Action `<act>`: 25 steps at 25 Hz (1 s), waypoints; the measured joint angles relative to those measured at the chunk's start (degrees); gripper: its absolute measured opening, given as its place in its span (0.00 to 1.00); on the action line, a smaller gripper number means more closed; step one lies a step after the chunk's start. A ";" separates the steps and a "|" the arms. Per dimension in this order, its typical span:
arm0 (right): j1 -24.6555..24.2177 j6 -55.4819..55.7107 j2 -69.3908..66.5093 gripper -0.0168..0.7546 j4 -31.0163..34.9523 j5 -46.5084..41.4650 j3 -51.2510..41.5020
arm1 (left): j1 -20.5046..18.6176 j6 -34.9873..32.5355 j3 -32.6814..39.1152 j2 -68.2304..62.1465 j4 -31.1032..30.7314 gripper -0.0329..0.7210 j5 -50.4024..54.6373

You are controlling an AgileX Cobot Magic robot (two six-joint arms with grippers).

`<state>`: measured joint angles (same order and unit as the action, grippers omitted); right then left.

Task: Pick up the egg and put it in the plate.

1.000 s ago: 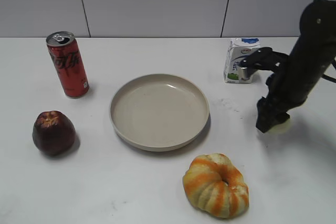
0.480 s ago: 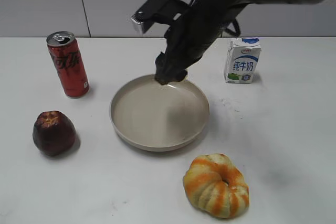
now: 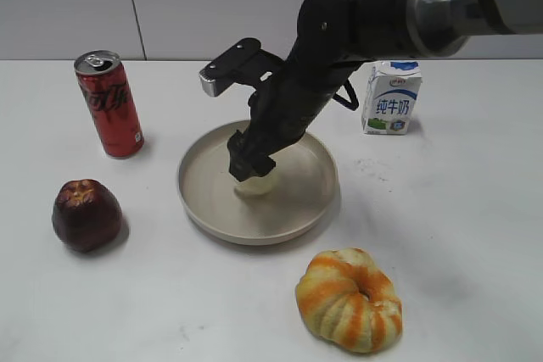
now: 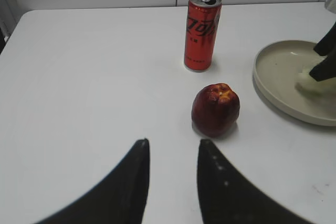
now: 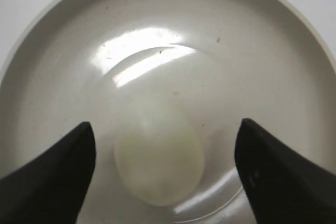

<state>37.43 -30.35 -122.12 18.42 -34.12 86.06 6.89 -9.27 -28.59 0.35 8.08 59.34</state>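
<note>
I see the egg [image 5: 159,167] lying on the floor of the plate [image 3: 314,209], near its middle, and on my right wrist feed the right gripper [image 5: 164,174] is spread wide, both fingers clear of the shell with plate showing in the gaps. From the exterior camera that arm reaches in from 1 o'clock, fingertips low over the egg [image 3: 254,182]. Outward now: milk carton [image 3: 391,97] at 2 o'clock of the plate, cola can [image 3: 109,103] at 10, dark red apple [image 3: 86,214] at 8, orange-striped bread ring [image 3: 349,298] at 5. My left gripper [image 4: 173,182] sits apart, spread with nothing between its fingers, apple [image 4: 216,109] just ahead.
</note>
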 joint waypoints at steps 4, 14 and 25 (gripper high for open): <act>-0.20 3.63 -0.10 0.83 -1.41 -5.63 2.99 | 0.00 0.00 0.00 0.00 0.00 0.35 0.00; -9.88 18.33 -0.10 0.79 -6.80 -30.88 19.32 | 0.00 0.00 0.00 0.00 0.00 0.35 0.00; -29.90 23.77 4.74 0.78 -8.63 -34.87 14.66 | 0.00 0.00 0.00 0.00 0.00 0.35 0.00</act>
<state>7.53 -6.58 -117.38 9.79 -69.00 100.73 6.89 -9.27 -28.59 0.35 8.08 59.34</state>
